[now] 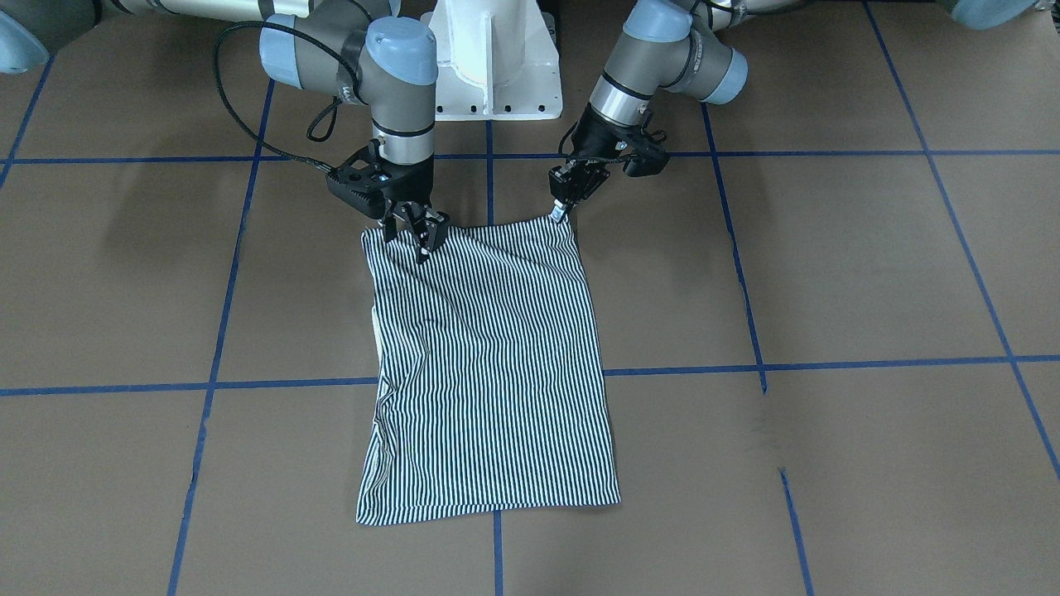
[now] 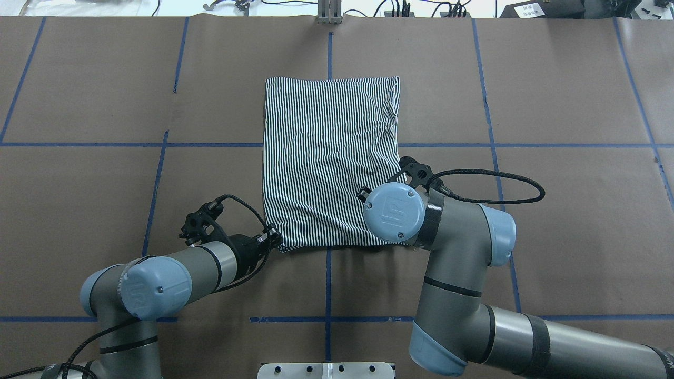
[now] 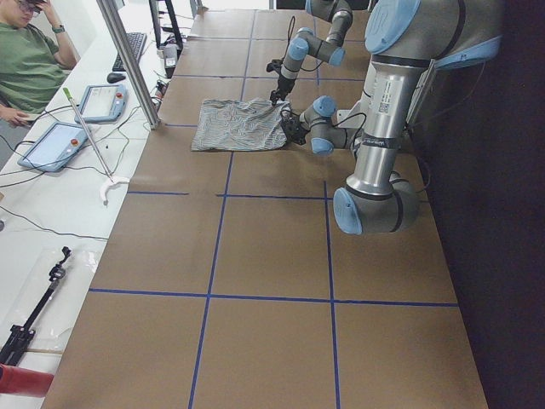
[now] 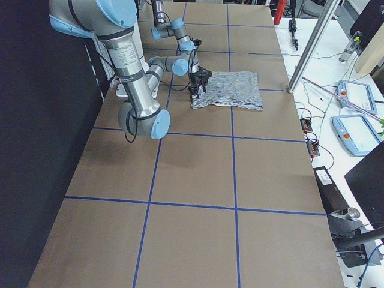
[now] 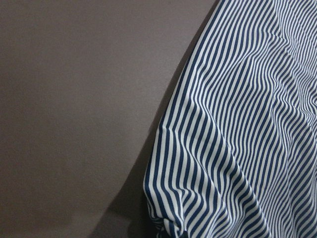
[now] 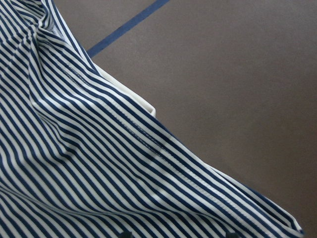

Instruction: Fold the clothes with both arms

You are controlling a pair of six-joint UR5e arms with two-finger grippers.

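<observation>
At the left gripper (image 1: 561,213): you see its fingers drawn together on the corner of the polo shirt (image 1: 493,372) nearest it, and the cloth is pinched between them.
Right gripper (image 1: 422,238): its fingers are part open just above the shirt's other near corner, and have yet to close on the cloth.
Polo shirt: folded to a striped rectangle, it lies on the table (image 1: 828,265) and stretches away from both grippers. Its near edge runs from one gripper to the other.
Cream edge (image 1: 376,329): it peeks from under the stripes along the side that leads out from the right gripper.
Blue tape lines (image 1: 828,364): one passes under the shirt, well beyond both grippers.
Wrist views: in each you see striped cloth drawn up close to the camera, with brown table beside it.
Overhead view: the right arm's blue wrist cap (image 2: 394,212) hides its gripper from you, while the left gripper shows at the shirt's corner.
</observation>
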